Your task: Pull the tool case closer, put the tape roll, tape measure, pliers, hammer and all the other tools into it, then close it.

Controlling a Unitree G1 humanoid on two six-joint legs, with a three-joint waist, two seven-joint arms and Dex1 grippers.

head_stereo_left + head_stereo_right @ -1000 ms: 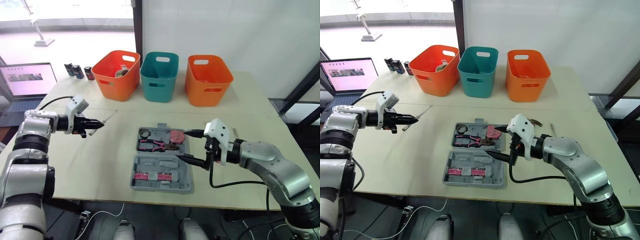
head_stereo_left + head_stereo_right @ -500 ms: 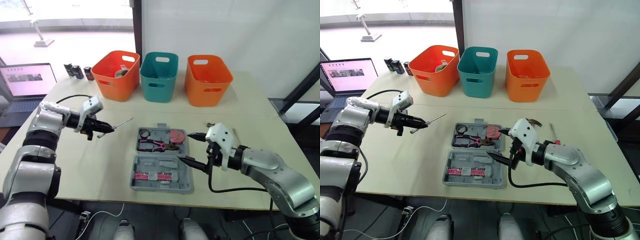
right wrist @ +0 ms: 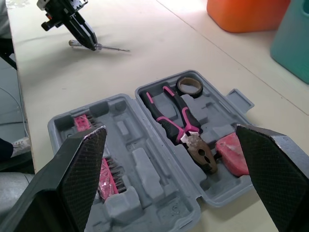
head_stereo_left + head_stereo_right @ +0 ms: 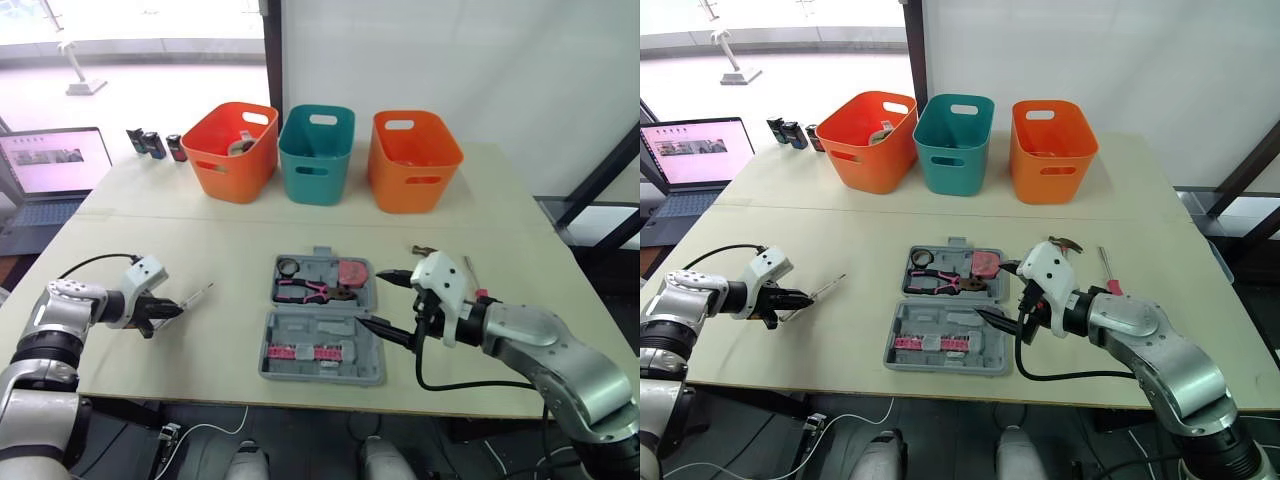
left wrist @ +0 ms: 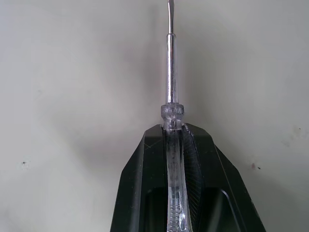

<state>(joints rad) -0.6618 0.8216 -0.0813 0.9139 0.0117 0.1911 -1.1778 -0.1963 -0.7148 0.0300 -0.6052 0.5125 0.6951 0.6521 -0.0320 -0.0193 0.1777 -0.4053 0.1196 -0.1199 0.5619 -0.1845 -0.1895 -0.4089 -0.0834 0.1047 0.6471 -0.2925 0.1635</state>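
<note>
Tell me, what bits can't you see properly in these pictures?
Teal basket, head views: its walls hide the inside.
Dark tool, head views: the right end effector's wrist covers most of it.
Screwdriver, left wrist view: handle clamped inside the left end effector, cut off by the edge.
Small dark things beside the laptop, head views: too small to name.

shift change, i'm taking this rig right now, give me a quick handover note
Left gripper shut on a clear screwdriver, low over the table left of the tool case.
Right gripper open at the case's right edge.
Done: case open, holding tape roll, pliers, tape measure.
To do: pack the clear screwdriver, hammer and red-handled screwdriver lying right of the case, then close it.
</note>
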